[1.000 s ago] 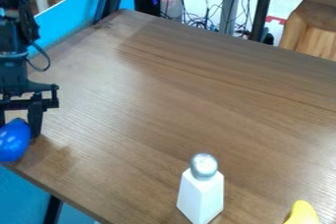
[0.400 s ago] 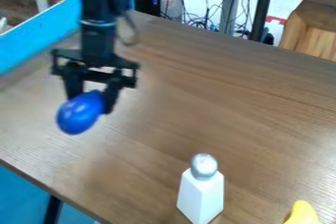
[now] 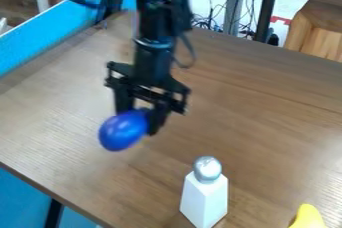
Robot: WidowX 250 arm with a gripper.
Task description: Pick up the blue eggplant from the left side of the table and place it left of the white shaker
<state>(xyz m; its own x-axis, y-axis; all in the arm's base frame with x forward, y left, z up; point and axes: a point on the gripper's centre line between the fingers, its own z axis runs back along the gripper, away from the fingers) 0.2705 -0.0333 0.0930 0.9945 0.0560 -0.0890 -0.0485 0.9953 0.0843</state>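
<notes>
One smooth, glossy blue egg-shaped object [image 3: 122,131] sits at the lower end of the black two-finger gripper [image 3: 139,122], clamped between its fingers, above the brown wood-grain worktop [image 3: 60,122], up and left of a white tapered bottle [image 3: 204,199].

A white bottle [image 3: 204,201] with a round silver top [image 3: 208,167] stands on the brown table [image 3: 267,122]. Something yellow [image 3: 308,217] is near it. A wooden thing [image 3: 320,19] is behind the table.
</notes>
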